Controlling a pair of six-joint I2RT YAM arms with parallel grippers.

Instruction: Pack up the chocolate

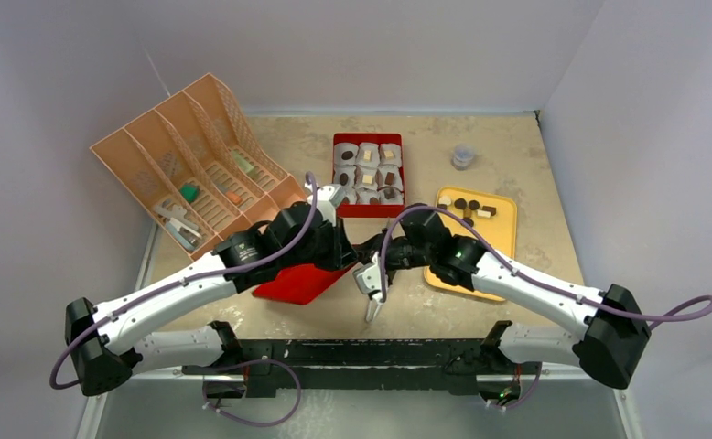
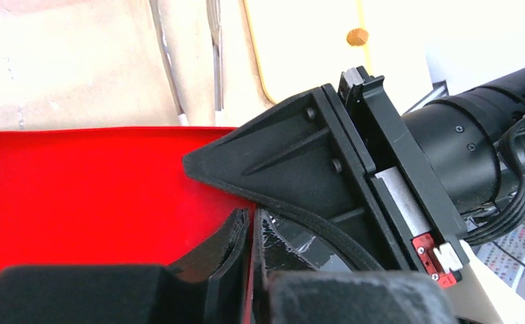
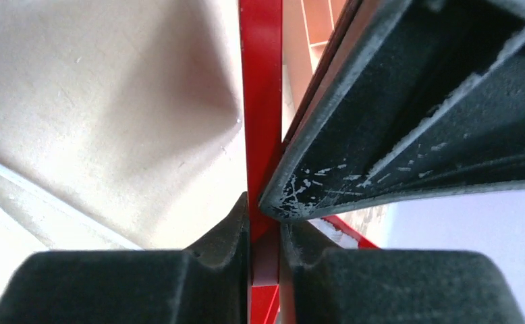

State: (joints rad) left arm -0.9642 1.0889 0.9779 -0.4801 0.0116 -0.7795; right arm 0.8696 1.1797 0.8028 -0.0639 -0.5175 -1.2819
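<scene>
Chocolate pieces (image 1: 391, 155) sit in white paper cups inside the red box (image 1: 368, 212) at the table's middle back. More dark and pale chocolate (image 1: 467, 208) lies loose on the yellow tray (image 1: 503, 215). The red lid (image 1: 297, 282) hangs tilted above the table in front of the box. My left gripper (image 1: 341, 261) (image 2: 252, 216) is shut on the lid's thin edge (image 2: 77, 196). From the other side, my right gripper (image 1: 363, 254) (image 3: 265, 209) is shut on the same lid's rim (image 3: 261, 101). The two grippers almost touch.
An orange slotted organizer (image 1: 188, 174) with small items stands at the back left. A small grey round jar (image 1: 463, 157) sits behind the yellow tray. Grey walls close in the table on three sides.
</scene>
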